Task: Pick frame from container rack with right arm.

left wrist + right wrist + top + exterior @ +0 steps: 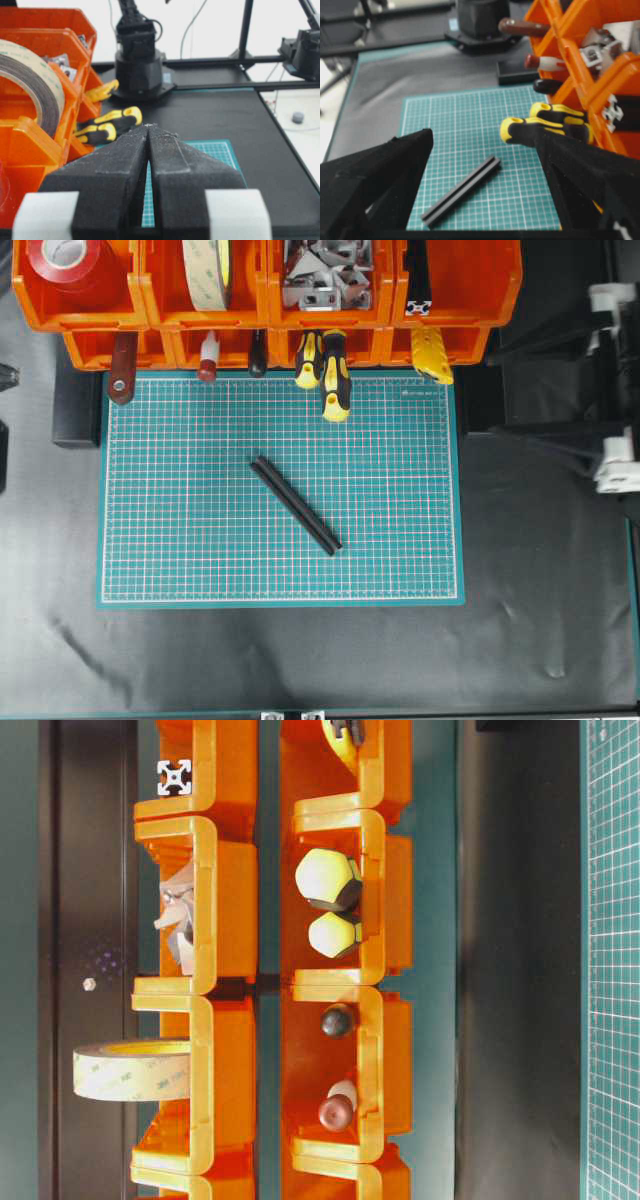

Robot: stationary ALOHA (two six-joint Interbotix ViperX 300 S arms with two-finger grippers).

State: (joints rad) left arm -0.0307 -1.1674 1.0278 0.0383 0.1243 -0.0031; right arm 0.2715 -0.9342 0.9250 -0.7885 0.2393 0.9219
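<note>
Frame (418,307) waits end-out in the rack's (150,315) upper right bin — handy for the right tool (485,200), spread wide and empty, while the left tool (148,131) sits clenched.

Black cloth-covered table (540,620), green gridded cutting mat (200,540) lying flat on it, bright orange plastic bin rack (150,315) along the mat's far edge

faint repeated "3m" marks on the tape roll (130,1069) backing, small print on green mat (415,385) unreadable
</note>
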